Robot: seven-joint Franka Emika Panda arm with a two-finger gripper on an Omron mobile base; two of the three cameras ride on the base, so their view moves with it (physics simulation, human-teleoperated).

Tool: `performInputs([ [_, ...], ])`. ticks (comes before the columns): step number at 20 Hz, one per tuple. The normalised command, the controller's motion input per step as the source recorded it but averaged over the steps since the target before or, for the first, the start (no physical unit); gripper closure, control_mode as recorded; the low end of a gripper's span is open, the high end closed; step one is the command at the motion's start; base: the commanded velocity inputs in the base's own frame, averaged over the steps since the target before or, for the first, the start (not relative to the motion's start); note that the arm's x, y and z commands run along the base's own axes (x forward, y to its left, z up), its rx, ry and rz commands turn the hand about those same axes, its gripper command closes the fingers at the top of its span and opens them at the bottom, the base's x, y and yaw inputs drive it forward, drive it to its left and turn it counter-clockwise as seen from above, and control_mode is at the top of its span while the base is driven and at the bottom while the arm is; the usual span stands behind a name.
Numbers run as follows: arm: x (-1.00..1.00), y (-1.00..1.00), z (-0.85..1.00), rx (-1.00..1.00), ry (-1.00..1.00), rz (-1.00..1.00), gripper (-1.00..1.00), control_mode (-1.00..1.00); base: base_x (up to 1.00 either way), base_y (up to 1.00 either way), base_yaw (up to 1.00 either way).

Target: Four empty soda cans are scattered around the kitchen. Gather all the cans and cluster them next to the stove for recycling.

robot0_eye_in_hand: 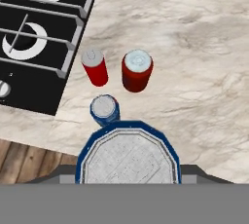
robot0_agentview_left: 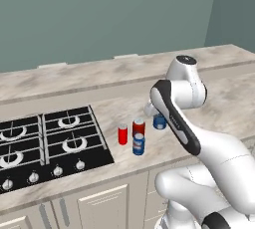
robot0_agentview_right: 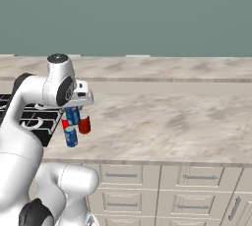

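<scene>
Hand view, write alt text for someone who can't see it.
A blue soda can fills the bottom foreground, held in the hand above the counter. Beyond it stand a blue can and two red cans beside the black stove.

Four soda cans, two red cans [robot0_eye_in_hand: 96,67] [robot0_eye_in_hand: 136,70] and two blue cans [robot0_eye_in_hand: 104,109] [robot0_eye_in_hand: 128,155], and one stove [robot0_eye_in_hand: 29,38] with four burners.

No readable text anywhere; the white band on the blue can [robot0_agentview_left: 138,145] is too blurred to read.
</scene>
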Motion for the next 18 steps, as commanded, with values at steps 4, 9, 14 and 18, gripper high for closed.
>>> performInputs([
  [4,-0.03,-0.06,-0.26,0.00,-0.13,0.00,1.00,-1.00,0.00,0.00,0.00],
  [9,0.00,-0.05,-0.31,0.00,-0.15,0.00,1.00,-1.00,0.00,0.00,0.00],
  [14,0.00,-0.02,-0.25,0.03,0.00,0.00,1.00,-1.00,0.00,0.00,0.00],
  [18,0.00,0.00,-0.19,0.12,0.00,0.00,1.00,-1.00,0.00,0.00,0.00],
])
